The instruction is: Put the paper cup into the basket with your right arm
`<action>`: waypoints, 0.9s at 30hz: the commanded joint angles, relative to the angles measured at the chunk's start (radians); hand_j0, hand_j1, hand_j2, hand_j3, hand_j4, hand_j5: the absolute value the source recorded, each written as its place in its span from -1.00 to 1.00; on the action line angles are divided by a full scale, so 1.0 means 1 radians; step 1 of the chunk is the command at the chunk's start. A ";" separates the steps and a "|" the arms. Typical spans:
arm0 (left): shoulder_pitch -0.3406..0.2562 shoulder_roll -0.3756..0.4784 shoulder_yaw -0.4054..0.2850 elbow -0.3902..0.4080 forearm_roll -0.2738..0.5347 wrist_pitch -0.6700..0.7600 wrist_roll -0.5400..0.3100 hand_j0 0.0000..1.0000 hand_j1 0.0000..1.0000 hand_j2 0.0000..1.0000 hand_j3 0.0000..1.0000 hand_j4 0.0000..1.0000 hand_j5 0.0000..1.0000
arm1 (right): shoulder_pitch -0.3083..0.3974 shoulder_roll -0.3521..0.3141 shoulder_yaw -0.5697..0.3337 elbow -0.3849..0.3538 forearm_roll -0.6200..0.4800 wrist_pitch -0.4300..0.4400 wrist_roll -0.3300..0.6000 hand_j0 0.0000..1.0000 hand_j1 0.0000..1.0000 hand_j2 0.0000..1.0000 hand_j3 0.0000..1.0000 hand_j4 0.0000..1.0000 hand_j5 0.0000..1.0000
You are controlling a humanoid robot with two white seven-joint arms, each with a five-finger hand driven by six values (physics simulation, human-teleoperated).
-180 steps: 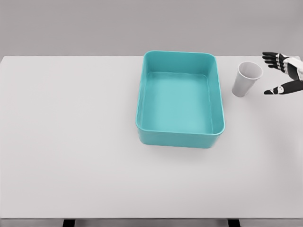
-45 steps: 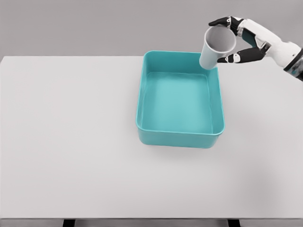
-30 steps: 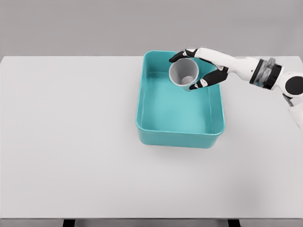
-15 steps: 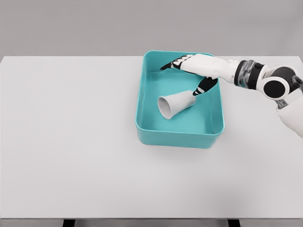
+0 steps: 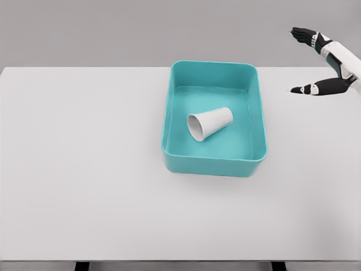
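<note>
the paper cup [image 5: 210, 123] is white and tapered, lying on its side on the floor of the basket [image 5: 169, 148], its open mouth turned toward the lower left and its narrower base pointing to the upper right. the basket is a teal rectangular tub with rounded corners and upright walls, open at the top, sitting flat and level.

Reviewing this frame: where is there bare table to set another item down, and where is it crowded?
The table is bare left of the basket, across the front strip below it, and in a narrower strip to its right, under the open right hand. Inside the basket, the paper cup lies on its side mid-floor, leaving clear floor around it.
</note>
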State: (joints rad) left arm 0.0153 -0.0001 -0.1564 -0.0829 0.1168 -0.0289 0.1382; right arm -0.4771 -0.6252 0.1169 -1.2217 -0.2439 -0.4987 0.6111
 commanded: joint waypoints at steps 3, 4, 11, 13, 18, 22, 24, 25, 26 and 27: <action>0.000 0.000 0.000 0.000 0.000 0.000 0.000 1.00 1.00 1.00 1.00 1.00 1.00 | 0.009 0.008 -0.056 0.056 0.115 0.000 0.000 1.00 1.00 1.00 1.00 1.00 1.00; 0.000 0.000 0.000 0.000 0.000 0.000 0.000 1.00 1.00 1.00 1.00 1.00 1.00 | 0.009 0.012 -0.057 0.057 0.130 0.000 0.000 1.00 1.00 1.00 1.00 1.00 1.00; 0.000 0.000 0.000 0.000 0.000 0.000 0.000 1.00 1.00 1.00 1.00 1.00 1.00 | 0.012 0.064 -0.056 0.076 0.149 0.002 0.000 1.00 1.00 1.00 1.00 1.00 1.00; 0.000 0.000 0.000 0.000 0.000 0.001 0.000 1.00 1.00 1.00 1.00 1.00 1.00 | 0.012 0.065 -0.056 0.074 0.157 0.002 0.000 1.00 1.00 1.00 1.00 1.00 1.00; -0.002 0.000 0.001 0.000 0.003 0.000 0.000 1.00 1.00 1.00 1.00 1.00 1.00 | 0.009 0.053 -0.059 0.074 0.153 0.002 0.000 1.00 1.00 1.00 1.00 1.00 1.00; -0.002 0.000 -0.002 0.000 0.000 0.000 0.000 1.00 1.00 1.00 1.00 1.00 1.00 | 0.008 0.059 -0.060 0.073 0.153 0.002 0.000 1.00 1.00 1.00 1.00 1.00 1.00; -0.002 0.000 0.001 0.000 0.001 0.001 0.000 1.00 1.00 1.00 1.00 1.00 1.00 | 0.006 0.061 -0.060 0.068 0.153 0.003 0.000 1.00 1.00 1.00 1.00 1.00 1.00; -0.002 0.000 0.001 0.000 0.001 0.000 0.000 1.00 1.00 1.00 1.00 1.00 1.00 | 0.006 0.061 -0.060 0.067 0.152 0.003 0.000 1.00 1.00 1.00 1.00 1.00 1.00; -0.002 0.000 0.000 0.000 0.001 0.001 0.000 1.00 1.00 1.00 1.00 1.00 1.00 | 0.006 0.061 -0.060 0.067 0.152 0.003 0.000 1.00 1.00 1.00 1.00 1.00 1.00; -0.002 0.000 0.000 0.000 0.001 0.000 0.000 1.00 1.00 1.00 1.00 1.00 1.00 | 0.006 0.064 -0.060 0.071 0.152 0.003 0.000 1.00 1.00 1.00 1.00 1.00 1.00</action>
State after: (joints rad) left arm 0.0138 -0.0001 -0.1560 -0.0829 0.1184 -0.0289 0.1382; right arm -0.4709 -0.5632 0.0571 -1.1508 -0.0841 -0.4977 0.6112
